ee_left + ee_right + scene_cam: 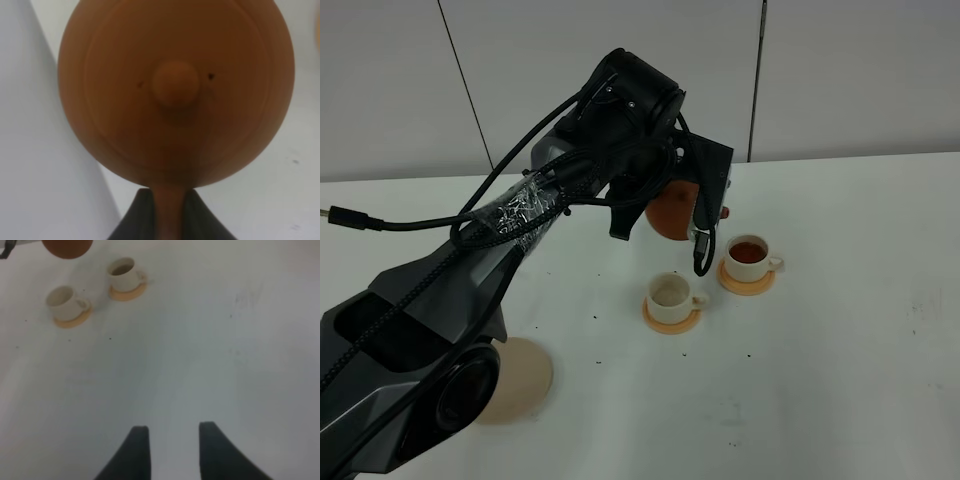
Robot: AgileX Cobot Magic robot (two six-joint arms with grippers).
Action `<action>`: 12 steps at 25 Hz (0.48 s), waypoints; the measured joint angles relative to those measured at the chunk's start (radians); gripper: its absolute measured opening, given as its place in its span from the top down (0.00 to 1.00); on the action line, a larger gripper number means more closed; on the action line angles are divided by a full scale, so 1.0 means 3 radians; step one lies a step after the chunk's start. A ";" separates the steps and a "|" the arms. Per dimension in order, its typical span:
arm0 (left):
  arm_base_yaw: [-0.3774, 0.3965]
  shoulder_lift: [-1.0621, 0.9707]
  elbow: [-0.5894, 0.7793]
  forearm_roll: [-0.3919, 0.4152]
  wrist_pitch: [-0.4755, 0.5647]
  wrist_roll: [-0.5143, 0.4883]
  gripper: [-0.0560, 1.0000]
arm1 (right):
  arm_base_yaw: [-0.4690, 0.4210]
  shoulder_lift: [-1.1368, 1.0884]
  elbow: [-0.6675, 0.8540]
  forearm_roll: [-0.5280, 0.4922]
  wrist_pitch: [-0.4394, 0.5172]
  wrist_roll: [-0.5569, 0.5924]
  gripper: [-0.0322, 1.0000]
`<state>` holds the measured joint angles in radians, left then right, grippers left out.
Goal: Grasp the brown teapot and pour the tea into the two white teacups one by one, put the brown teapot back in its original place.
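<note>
White desk [850, 380] fills the room's foreground. Left jaws clamp the brown teapot [667, 215] by its handle, aloft at upper centre. Just right of it, the far teacup [748, 269] holds tea [748, 251]; the near teacup [670, 293] looks empty, I think. Right jaws gape, holding nothing.

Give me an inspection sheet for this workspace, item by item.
Surface: white table, mostly bare.
Job's things: brown teapot held aloft beside the cups; far teacup holds dark tea; near teacup looks unfilled; both on orange coasters; beige disc vacant.
Clutter: nothing seen.
Grippers: left gripper shut on the teapot; right gripper open, empty.
Cables: black cables run along the left arm; one dangles near the far teacup.
Surroundings: pale panelled wall.
</note>
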<state>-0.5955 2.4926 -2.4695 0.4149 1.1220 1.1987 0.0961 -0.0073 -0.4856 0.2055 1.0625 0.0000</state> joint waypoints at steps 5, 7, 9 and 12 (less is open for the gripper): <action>0.0075 0.0000 0.0000 -0.0018 0.0211 -0.0324 0.79 | 0.0000 0.0000 0.0000 0.0007 0.0000 0.0000 0.74; 0.0095 0.0000 0.0000 -0.0038 0.0211 -0.0487 0.79 | 0.0000 0.0000 0.0000 0.0009 0.0000 0.0000 0.74; 0.0134 0.0000 0.0000 -0.0082 0.0211 -0.0638 0.79 | 0.0000 0.0000 0.0000 0.0009 0.0000 0.0000 0.74; 0.0165 0.0000 0.0000 -0.0185 0.0214 -0.0856 0.79 | 0.0000 0.0000 0.0000 0.0009 0.0000 0.0000 0.74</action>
<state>-0.5460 2.4926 -2.4695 0.3594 1.1861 0.9420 0.0961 -0.0073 -0.4856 0.2082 1.0625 0.0000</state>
